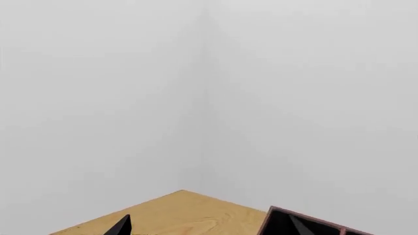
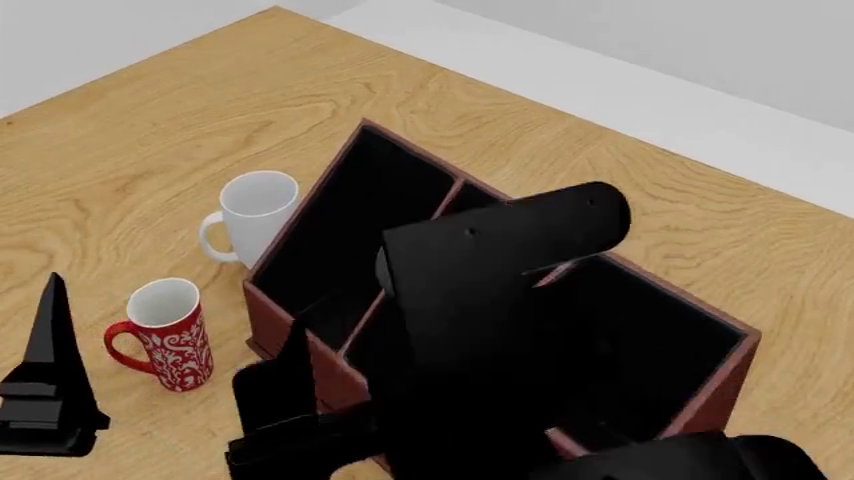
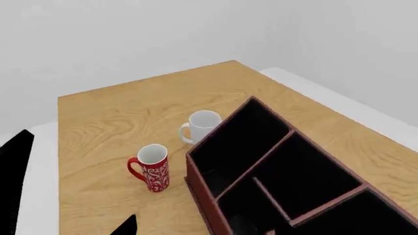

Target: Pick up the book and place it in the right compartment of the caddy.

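Right arm hangs over the caddy (image 2: pixel 400 185); can't tell either end effector's state. Book not visible, maybe hidden under my arm. I judge it rigid, heavyish: grip across covers near spine.

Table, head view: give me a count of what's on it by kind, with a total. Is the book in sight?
Mugs: 2, a white mug and a red patterned mug
Caddy: 1
Book: 0 visible; the right arm blocks part of the caddy
Total: 3
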You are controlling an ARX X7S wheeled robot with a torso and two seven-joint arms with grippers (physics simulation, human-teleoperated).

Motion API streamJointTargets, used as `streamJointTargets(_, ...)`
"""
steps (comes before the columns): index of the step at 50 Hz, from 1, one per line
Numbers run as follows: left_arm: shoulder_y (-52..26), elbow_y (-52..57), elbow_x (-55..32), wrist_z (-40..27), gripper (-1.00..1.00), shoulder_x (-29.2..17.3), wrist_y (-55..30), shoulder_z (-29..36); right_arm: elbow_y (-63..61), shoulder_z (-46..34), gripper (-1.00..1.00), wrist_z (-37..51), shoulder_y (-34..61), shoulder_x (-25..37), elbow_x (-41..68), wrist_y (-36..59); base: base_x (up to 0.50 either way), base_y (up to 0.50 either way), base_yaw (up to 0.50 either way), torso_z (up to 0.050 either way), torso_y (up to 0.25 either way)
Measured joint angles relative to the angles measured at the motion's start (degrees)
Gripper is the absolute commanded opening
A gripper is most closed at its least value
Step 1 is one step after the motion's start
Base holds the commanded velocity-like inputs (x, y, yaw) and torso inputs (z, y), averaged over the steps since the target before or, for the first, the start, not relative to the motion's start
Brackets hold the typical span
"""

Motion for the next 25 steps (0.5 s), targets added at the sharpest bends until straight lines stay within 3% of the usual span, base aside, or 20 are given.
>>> streamJointTargets(11, 1.42, 1.18, -3.18, 0.57, 1.0, -1.17, 0.21, -2.81, 4.65, -10.97, 1.0, 5.71, 8.28, 3.1, 17.82, -8.25, 0.0, 0.0, 0.0, 0.0, 0.0)
streamJointTargets(25, 2.59, 2.52, -5.46, 0.62, 1.0, -2.06, 0.39, -4.8, 8.88, -19.56, 1.0, 6.77, 9.75, 4.87, 27.02, -11.14, 0.0, 0.0, 0.0, 0.0, 0.0)
